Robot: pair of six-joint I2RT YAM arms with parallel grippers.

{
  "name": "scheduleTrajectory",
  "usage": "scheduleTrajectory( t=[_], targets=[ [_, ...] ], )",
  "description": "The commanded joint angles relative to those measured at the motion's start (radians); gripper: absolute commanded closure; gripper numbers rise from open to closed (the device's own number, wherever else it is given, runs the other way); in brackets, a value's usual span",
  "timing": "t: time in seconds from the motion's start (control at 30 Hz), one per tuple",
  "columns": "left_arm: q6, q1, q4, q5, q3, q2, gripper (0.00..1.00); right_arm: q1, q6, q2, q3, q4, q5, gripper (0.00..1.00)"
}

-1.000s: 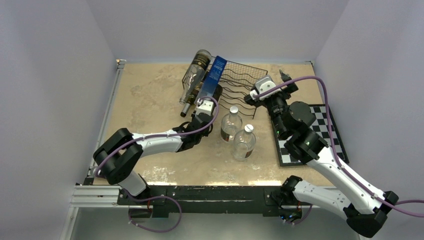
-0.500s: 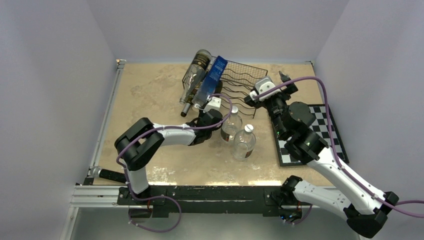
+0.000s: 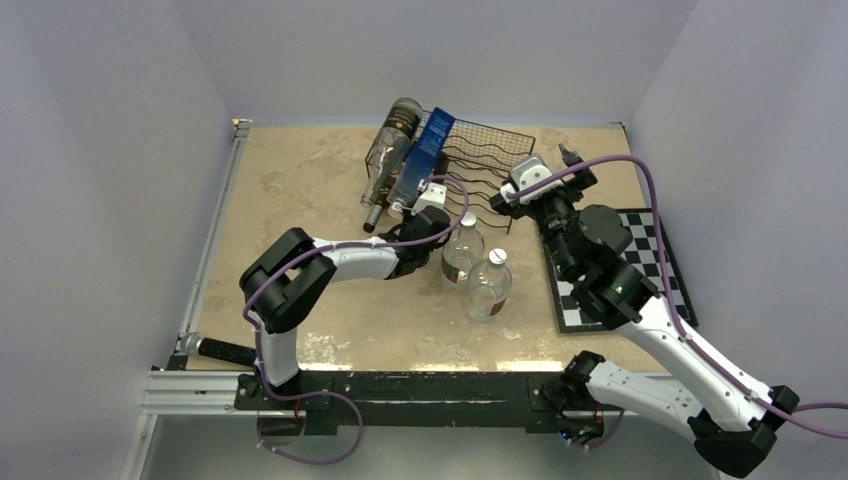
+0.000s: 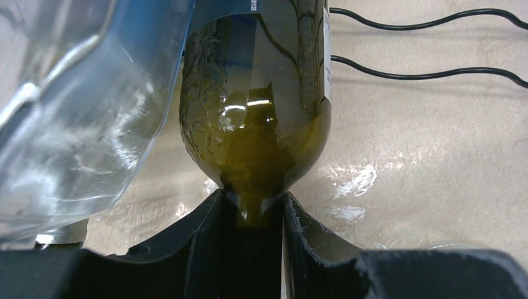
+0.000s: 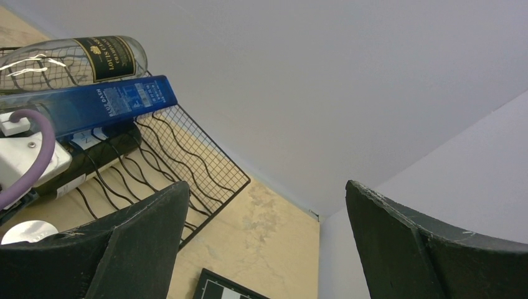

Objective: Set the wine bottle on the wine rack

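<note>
An olive-green wine bottle (image 4: pixel 255 124) lies with its neck between my left gripper's (image 4: pixel 252 200) fingers, which are shut on it. In the top view the left gripper (image 3: pixel 422 205) is at the near left edge of the black wire wine rack (image 3: pixel 490 160). The right wrist view shows the dark bottle (image 5: pixel 106 152) lying on the rack's wavy wires (image 5: pixel 187 156), under a blue bottle (image 5: pixel 106 103). My right gripper (image 5: pixel 268 193) is open and empty, raised to the right of the rack (image 3: pixel 578 165).
A clear bottle with a black label (image 3: pixel 390 150) lies at the rack's left side, beside the blue bottle (image 3: pixel 425 150). Two small clear water bottles (image 3: pixel 462 250) (image 3: pixel 490 285) stand in front of the rack. A chessboard (image 3: pixel 650 270) lies at the right.
My left gripper has moved away and to the right, toward the rack, with the bottle neck in it. The left elbow swung right. The right arm barely moved.
</note>
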Motion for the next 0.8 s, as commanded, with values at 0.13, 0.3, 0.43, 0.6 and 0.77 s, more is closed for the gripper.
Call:
scheduleTrajectory(
  t=[0.13, 0.3, 0.43, 0.6, 0.77],
  targets=[
    [-0.095, 0.055, -0.065, 0.044, 0.225, 0.015, 1.0, -0.004, 0.002, -0.013, -0.01, 0.023, 0.008, 0.02],
    [-0.142, 0.072, -0.119, 0.061, 0.247, 0.021, 0.76, -0.004, 0.007, -0.017, -0.016, 0.024, 0.013, 0.01],
    [-0.15, 0.072, -0.146, 0.072, 0.239, 0.029, 0.64, -0.005, 0.006, -0.015, -0.013, 0.024, 0.013, 0.02],
    [-0.156, 0.072, -0.154, 0.079, 0.219, 0.03, 0.66, -0.005, 0.007, -0.01, -0.013, 0.027, 0.013, 0.02],
    [-0.172, 0.072, -0.247, 0.068, 0.232, 0.052, 0.68, -0.004, 0.011, -0.007, -0.013, 0.03, 0.013, 0.02]
  ],
)
